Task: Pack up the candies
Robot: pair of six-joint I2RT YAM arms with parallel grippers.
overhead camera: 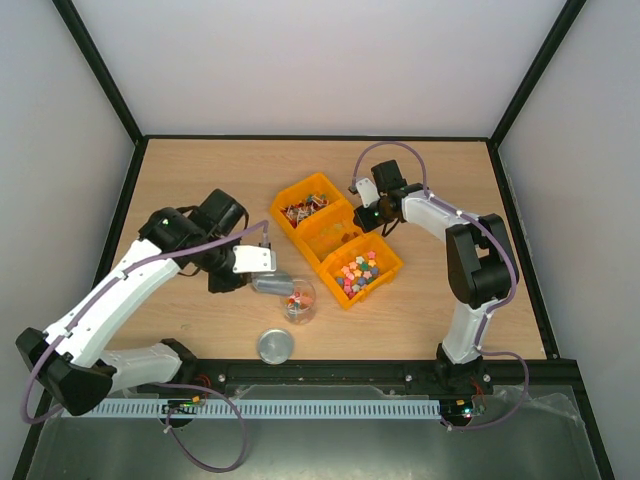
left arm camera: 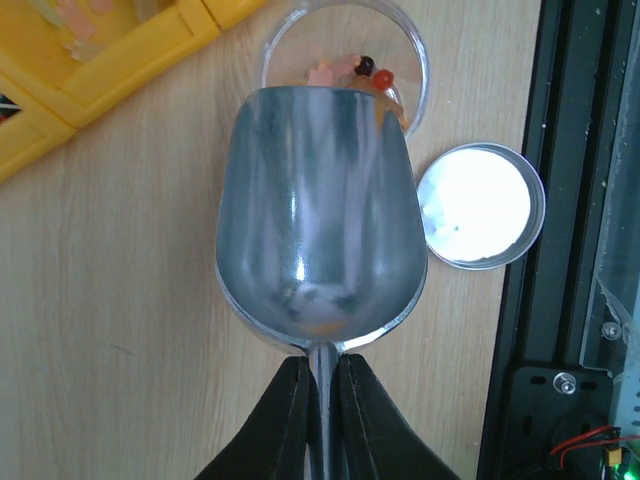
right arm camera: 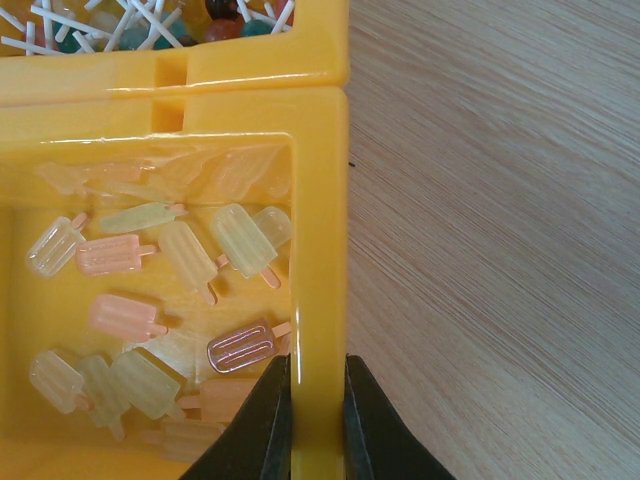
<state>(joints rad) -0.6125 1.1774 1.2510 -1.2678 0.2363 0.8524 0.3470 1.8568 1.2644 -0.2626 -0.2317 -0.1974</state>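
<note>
One wooden worktop (overhead camera: 200, 170) is on show, with two arms bolted at its near edge. Three yellow bins are lined up in a diagonal row: a far bin (overhead camera: 297, 190), a middle bin (overhead camera: 325, 240) and a near bin (overhead camera: 378, 288). The middle bin's wall is pinched tight between the fingers of the right tool (right arm camera: 318, 400).

One metal scoop (left arm camera: 320, 220) is held over one clear jar (left arm camera: 300, 40), its thin handle clamped by the closed-down left tool (left arm camera: 320, 375). One round metal lid (left arm camera: 480, 205) is laid flat beside the jar.

More than a dozen pale lolly-shaped pieces (right arm camera: 240, 240) are seen in the middle bin, and bright star-shaped pieces in the near one. The candies (overhead camera: 305, 209) are heaped in the far bin, too tangled to be counted.
</note>
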